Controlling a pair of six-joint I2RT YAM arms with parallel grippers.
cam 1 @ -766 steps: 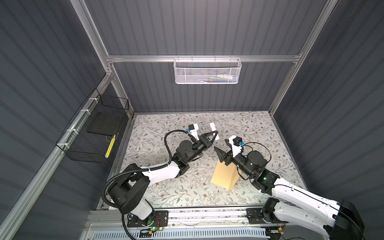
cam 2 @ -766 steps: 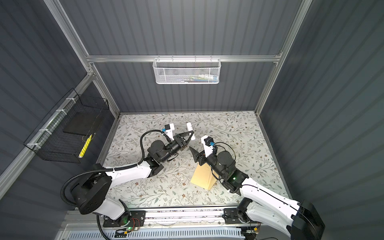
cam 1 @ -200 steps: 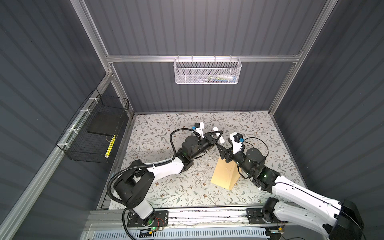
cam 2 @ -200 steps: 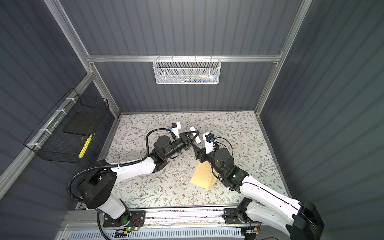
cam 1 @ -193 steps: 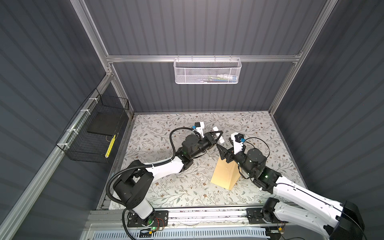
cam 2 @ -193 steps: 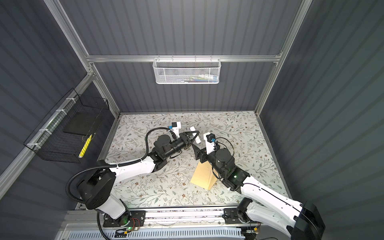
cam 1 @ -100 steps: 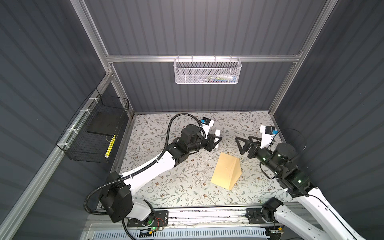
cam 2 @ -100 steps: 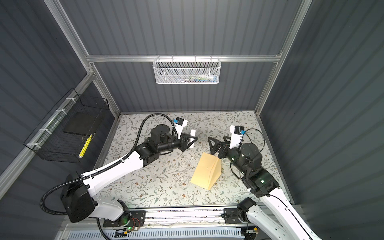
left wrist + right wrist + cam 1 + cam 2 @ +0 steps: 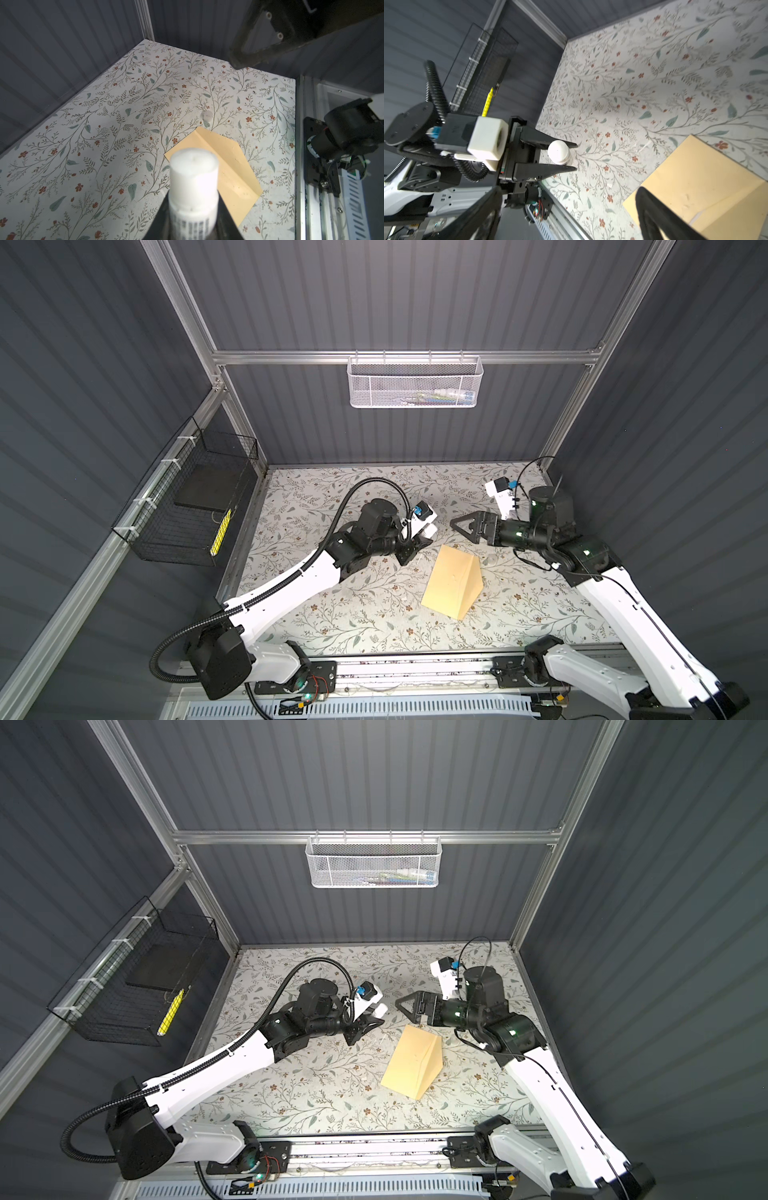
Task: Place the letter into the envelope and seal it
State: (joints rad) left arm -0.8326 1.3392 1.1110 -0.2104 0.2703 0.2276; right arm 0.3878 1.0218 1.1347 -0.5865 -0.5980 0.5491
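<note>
The envelope [image 9: 451,580] lies on the floral table [image 9: 332,614] with its pointed flap unfolded to one side; the letter cannot be made out apart from it. The left hand [image 9: 574,156] is closed partway on a white tube [image 9: 558,152], which sits clamped between its black fingers, and it hovers just off the envelope's far corner on the side away from the flap. The right hand [image 9: 456,524] is spread wide and empty above the table, just beyond the envelope's far edge. A small white cap [image 9: 207,116] lies on the table just beside the envelope's far edge on the flap side
</note>
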